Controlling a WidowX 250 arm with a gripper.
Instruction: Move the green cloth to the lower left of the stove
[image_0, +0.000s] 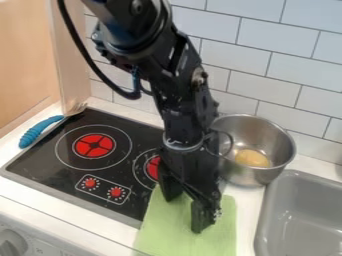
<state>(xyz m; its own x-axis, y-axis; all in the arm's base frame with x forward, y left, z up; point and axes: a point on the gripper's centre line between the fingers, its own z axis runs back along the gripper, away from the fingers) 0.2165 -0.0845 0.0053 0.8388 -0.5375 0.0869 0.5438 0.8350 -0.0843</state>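
The green cloth (167, 231) lies flat over the right front corner of the black stove (50, 167) and the white counter, its right edge short of the sink. Hanging down over the cloth's upper part is my gripper (186, 209), its two fingers apart with green cloth visible between them. Whether the fingertips touch the cloth I cannot tell. The arm hides part of the cloth's back edge and the stove's right side.
Behind and right of the gripper stands a metal bowl (267, 131) with a yellowish item (252, 158) inside. A grey sink (304, 215) is at the lower right. A blue-handled fork (41, 131) rests along the stove's left edge. Tiled wall (274, 60) rises behind.
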